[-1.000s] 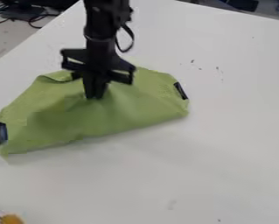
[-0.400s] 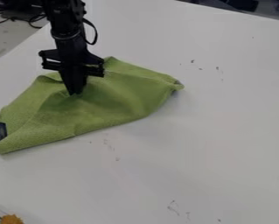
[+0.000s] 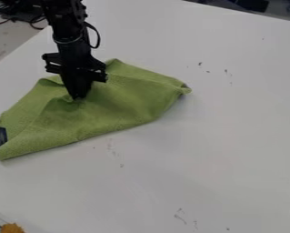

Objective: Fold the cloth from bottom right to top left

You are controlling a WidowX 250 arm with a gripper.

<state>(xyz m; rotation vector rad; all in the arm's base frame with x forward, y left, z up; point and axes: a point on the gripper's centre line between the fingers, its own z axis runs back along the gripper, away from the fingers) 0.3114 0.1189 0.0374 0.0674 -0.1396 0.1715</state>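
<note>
Camera view: cloth [image 3: 126,102] slants; long axis, lower left to upper right.

The robot arm [image 3: 67,28], white table [image 3: 232,132] and cables [image 3: 34,27] suggest a lab.

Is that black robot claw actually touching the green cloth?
Touching. In the camera view, the lower end of the black gripper meets the green cloth, which puckers up right there.
</note>
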